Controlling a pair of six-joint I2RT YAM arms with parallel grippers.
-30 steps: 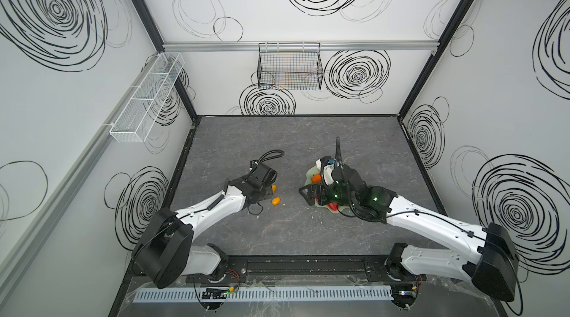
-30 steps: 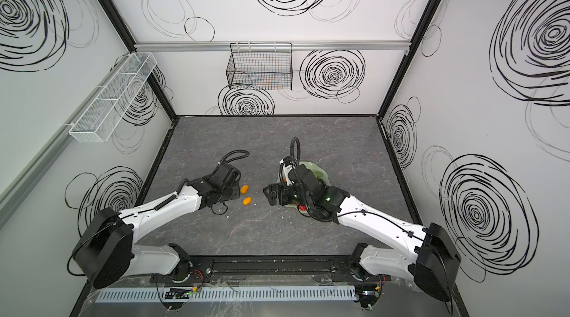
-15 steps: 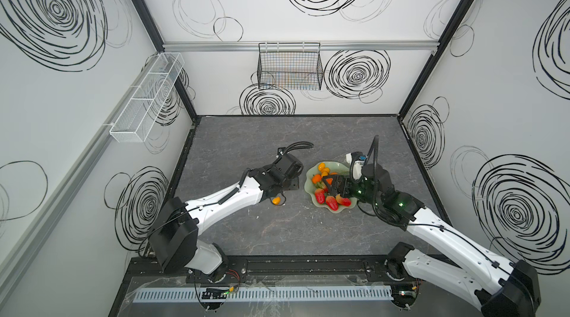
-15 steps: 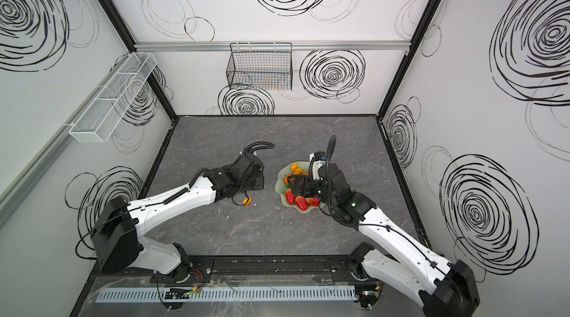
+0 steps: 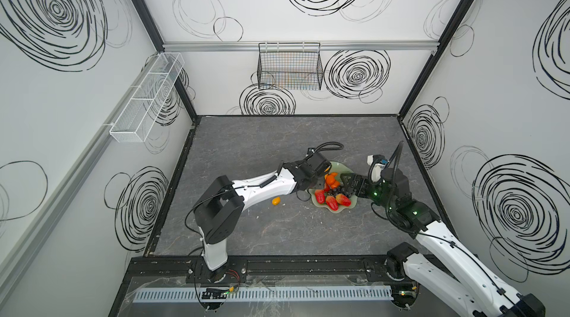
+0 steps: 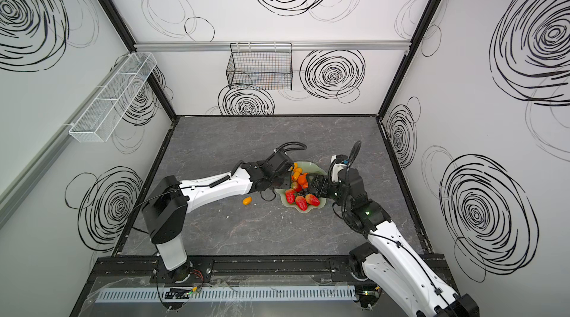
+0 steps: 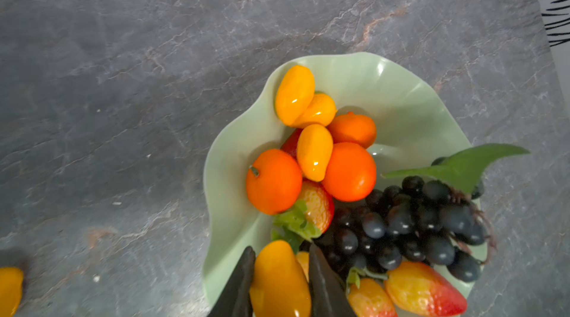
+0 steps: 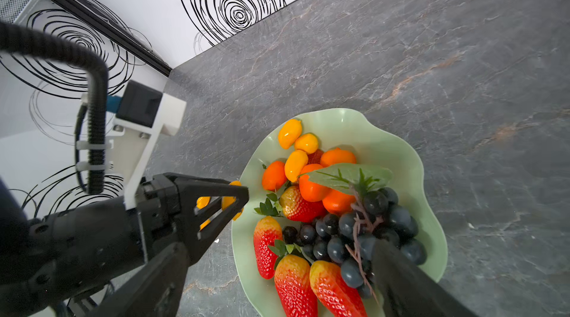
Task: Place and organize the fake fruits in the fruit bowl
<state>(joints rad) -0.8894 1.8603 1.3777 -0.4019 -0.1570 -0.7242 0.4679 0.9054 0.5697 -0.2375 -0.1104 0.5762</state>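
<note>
Nearest the robot's base, one loose yellow-orange oval plastic kumquat (image 5: 276, 200) lies on the grey marbled tabletop (image 5: 277, 238), close beside the left arm. The left gripper (image 7: 280, 249) is clamped on a second kumquat (image 7: 279, 281), whose long axis runs parallel to the fingers. Its fingertips are at the near rim of the pale mint-green wavy-rimmed fruit bowl (image 7: 385, 93), and the interior lies directly ahead. A short advance should precede release. At the bowl's opposite side, the right gripper (image 5: 344, 186) has its jaws spread wide by the dark grape bunch (image 7: 416, 223), with nothing seen between them.

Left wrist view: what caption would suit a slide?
Left gripper holds a kumquat at the rim of the bowl.
</note>
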